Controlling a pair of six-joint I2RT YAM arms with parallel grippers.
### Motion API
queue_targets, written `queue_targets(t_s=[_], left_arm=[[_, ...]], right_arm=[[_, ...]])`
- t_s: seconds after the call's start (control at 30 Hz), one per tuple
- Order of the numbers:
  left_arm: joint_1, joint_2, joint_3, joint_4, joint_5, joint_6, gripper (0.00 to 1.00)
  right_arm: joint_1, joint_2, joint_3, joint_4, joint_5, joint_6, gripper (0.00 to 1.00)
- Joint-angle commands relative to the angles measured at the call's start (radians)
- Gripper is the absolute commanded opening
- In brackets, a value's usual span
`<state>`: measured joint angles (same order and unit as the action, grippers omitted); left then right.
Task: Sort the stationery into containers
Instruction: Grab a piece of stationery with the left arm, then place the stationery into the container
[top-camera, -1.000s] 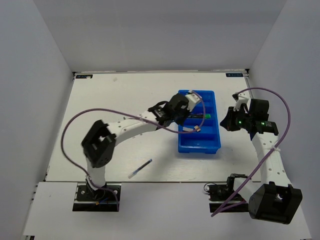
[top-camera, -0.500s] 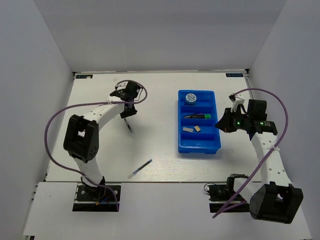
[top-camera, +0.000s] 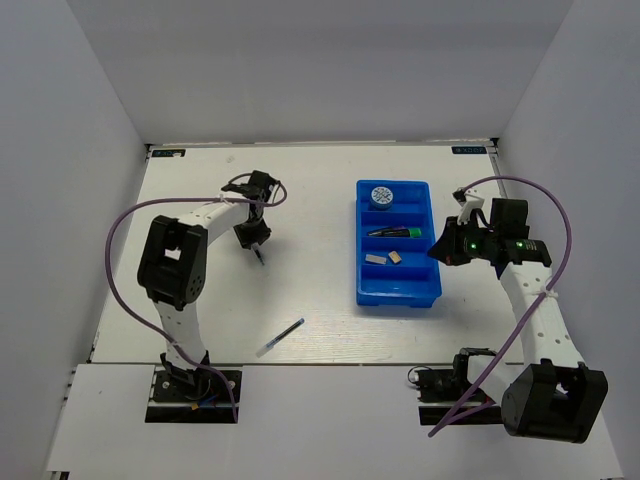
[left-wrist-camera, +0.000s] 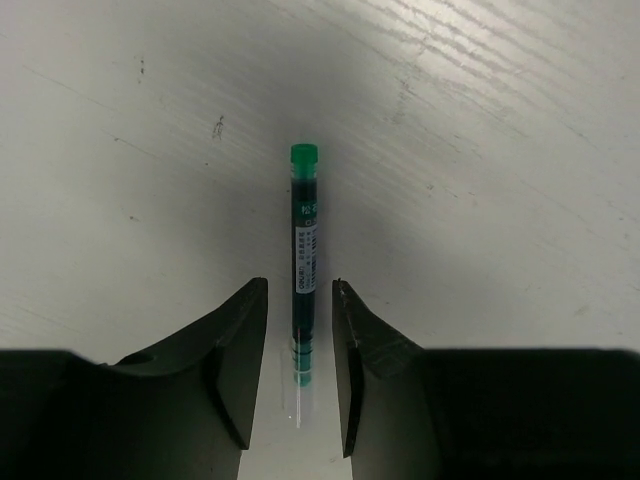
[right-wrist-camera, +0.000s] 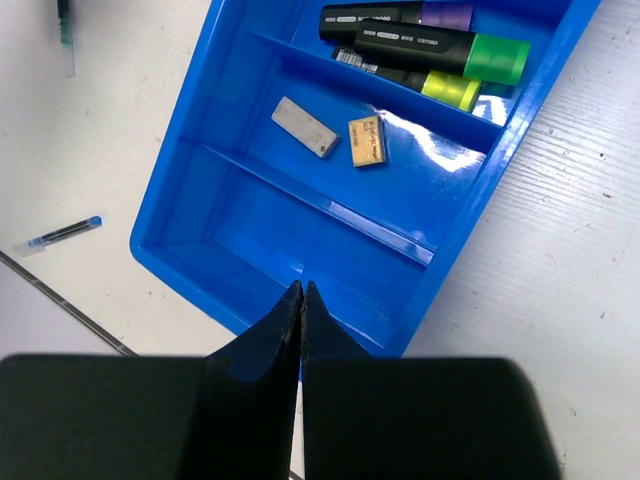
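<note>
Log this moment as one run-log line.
left gripper: open, straddling green-capped pen on table | right gripper: shut, holding nothing, beside blue tray | loose: dark-blue pen on table

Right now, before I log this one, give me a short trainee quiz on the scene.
1. True or false: the left gripper is clamped on the green-capped pen.
2. In the blue tray, what shares the erasers' compartment? A) a ruler B) nothing else C) scissors
3. How many pens lie on the table outside the tray?
Key: 1 false, its jaws stand apart either side; 2 B; 3 two, the green-capped one and the blue pen.
</note>
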<state>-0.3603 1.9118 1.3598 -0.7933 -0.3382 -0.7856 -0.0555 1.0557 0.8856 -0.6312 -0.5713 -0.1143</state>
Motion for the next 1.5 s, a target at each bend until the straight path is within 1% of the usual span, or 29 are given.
queue_targets(t_s=[0.0,0.13,0.27,0.37,0.4,0.47,0.6,0.63,0.67,0.7,0.77,0.8,0.83,0.87,0.9,0.93,0.97,1.0,1.03,1.1,1.13,1.17,1.2,1.23,1.27,1.3,1.37,1.4,1.47], left_arm=[[0.011,0.012,-0.03,0.026,0.033,-0.026,0.43],[0.015,0.019,-0.067,0.078,0.05,-0.032,0.43],[0.018,0.027,-0.091,0.095,0.056,-0.035,0.42],[0.017,0.021,-0.125,0.12,0.059,-0.038,0.32],[0.018,0.02,-0.131,0.129,0.062,-0.038,0.24],[0.018,0.013,-0.166,0.141,0.067,-0.038,0.21],[0.017,-0.017,-0.229,0.187,0.09,-0.032,0.08],[0.017,-0.04,-0.241,0.193,0.096,-0.006,0.01],[0.011,-0.049,-0.243,0.198,0.096,0.009,0.0],[-0.024,-0.075,-0.24,0.209,0.085,0.049,0.0],[-0.055,-0.126,-0.194,0.209,0.088,0.138,0.0],[-0.113,-0.169,-0.177,0.212,0.1,0.216,0.0],[-0.136,-0.183,-0.15,0.218,0.102,0.256,0.0],[-0.184,-0.197,-0.124,0.22,0.093,0.354,0.0],[-0.202,-0.241,-0.113,0.227,0.091,0.383,0.0],[-0.263,-0.253,-0.104,0.252,0.102,0.417,0.0],[-0.29,-0.27,-0.099,0.264,0.087,0.484,0.0],[-0.31,-0.308,-0.093,0.294,0.09,0.505,0.0],[-0.363,-0.321,-0.088,0.307,0.119,0.52,0.0],[-0.399,-0.35,-0.073,0.338,0.146,0.574,0.0],[-0.438,-0.358,-0.068,0.367,0.198,0.6,0.0],[-0.453,-0.359,-0.064,0.38,0.212,0.611,0.0],[-0.475,-0.358,-0.056,0.405,0.285,0.638,0.0],[-0.494,-0.355,-0.051,0.436,0.31,0.651,0.0],[-0.503,-0.349,-0.038,0.457,0.323,0.658,0.0],[-0.511,-0.324,-0.031,0.476,0.408,0.68,0.0],[-0.513,-0.303,-0.008,0.515,0.488,0.689,0.0],[-0.514,-0.271,-0.002,0.555,0.598,0.686,0.0],[-0.514,-0.244,0.03,0.591,0.671,0.657,0.0]], right_arm=[[0.003,0.003,0.023,-0.001,0.008,-0.012,0.0],[0.0,0.003,0.026,-0.005,0.011,-0.012,0.0],[-0.001,0.001,0.024,-0.004,0.005,-0.01,0.0],[-0.004,0.001,0.026,-0.005,0.004,-0.007,0.0],[-0.004,0.001,0.023,-0.004,0.005,-0.008,0.0],[-0.003,0.003,0.024,-0.004,0.004,-0.005,0.0],[-0.004,0.001,0.023,-0.005,0.005,-0.005,0.0],[-0.004,0.003,0.024,-0.005,0.005,-0.002,0.0],[-0.004,0.004,0.019,-0.004,0.005,-0.005,0.0],[-0.003,0.004,0.021,-0.005,0.004,-0.008,0.0],[-0.004,0.006,0.021,-0.005,0.002,-0.008,0.16],[-0.003,0.004,0.019,-0.004,0.001,-0.01,0.28],[-0.003,0.004,0.022,-0.004,-0.001,-0.013,0.34],[-0.003,0.004,0.021,-0.004,-0.004,-0.013,0.37],[-0.004,0.006,0.019,-0.005,-0.002,-0.013,0.38],[-0.006,0.004,0.021,-0.001,-0.001,-0.015,0.38],[-0.006,0.006,0.018,-0.002,-0.001,-0.015,0.38],[-0.006,0.006,0.018,-0.004,0.002,-0.015,0.38],[-0.004,0.003,0.019,-0.004,0.004,-0.015,0.38],[-0.006,0.006,0.019,-0.002,0.005,-0.013,0.38],[-0.004,0.003,0.022,-0.002,0.01,-0.012,0.38],[-0.006,0.001,0.023,-0.002,0.013,-0.008,0.38],[-0.004,0.0,0.021,0.002,0.024,-0.008,0.39],[-0.007,-0.013,0.018,0.007,0.028,-0.007,0.39],[-0.007,-0.011,0.018,0.016,0.045,-0.004,0.39],[-0.007,-0.028,0.007,0.031,0.068,0.001,0.41],[-0.009,-0.055,-0.011,0.057,0.09,-0.007,0.41],[-0.01,-0.075,-0.031,0.076,0.106,-0.008,0.41],[-0.014,-0.112,-0.043,0.094,0.126,-0.015,0.39]])
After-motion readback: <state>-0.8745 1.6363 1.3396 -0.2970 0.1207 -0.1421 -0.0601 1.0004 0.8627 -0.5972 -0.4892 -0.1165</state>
